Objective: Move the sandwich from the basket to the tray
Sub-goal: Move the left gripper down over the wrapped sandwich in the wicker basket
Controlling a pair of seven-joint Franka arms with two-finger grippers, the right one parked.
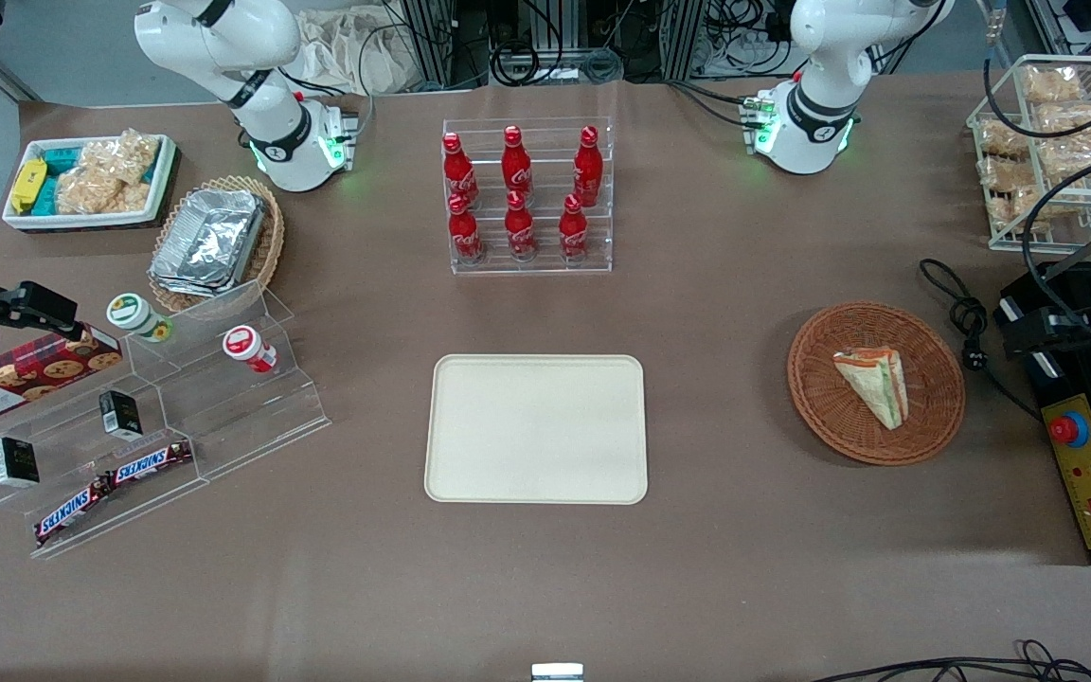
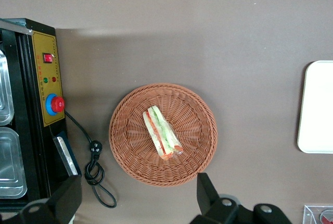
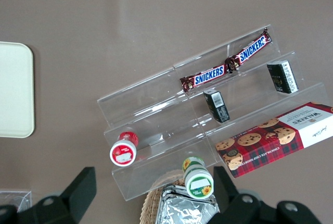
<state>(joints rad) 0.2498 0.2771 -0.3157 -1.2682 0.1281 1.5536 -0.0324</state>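
Observation:
The sandwich (image 1: 875, 384), a wrapped triangular wedge with orange and green stripes, lies in the round reddish-brown basket (image 1: 830, 398) toward the working arm's end of the table. The cream tray (image 1: 536, 428) lies flat at the table's middle with nothing on it. In the left wrist view my gripper (image 2: 138, 179) hangs high above the table by the basket's rim (image 2: 130, 130). Its black fingers (image 2: 205, 193) are spread wide and hold nothing. The sandwich (image 2: 162, 139) and an edge of the tray (image 2: 317, 107) show there too.
A black and yellow control box with a red button (image 1: 1081, 474) sits beside the basket, with a coiled black cable (image 1: 967, 322) between them. A rack of cola bottles (image 1: 527, 194) stands farther back than the tray. A wire rack of snacks (image 1: 1057, 142) stands at the working arm's end.

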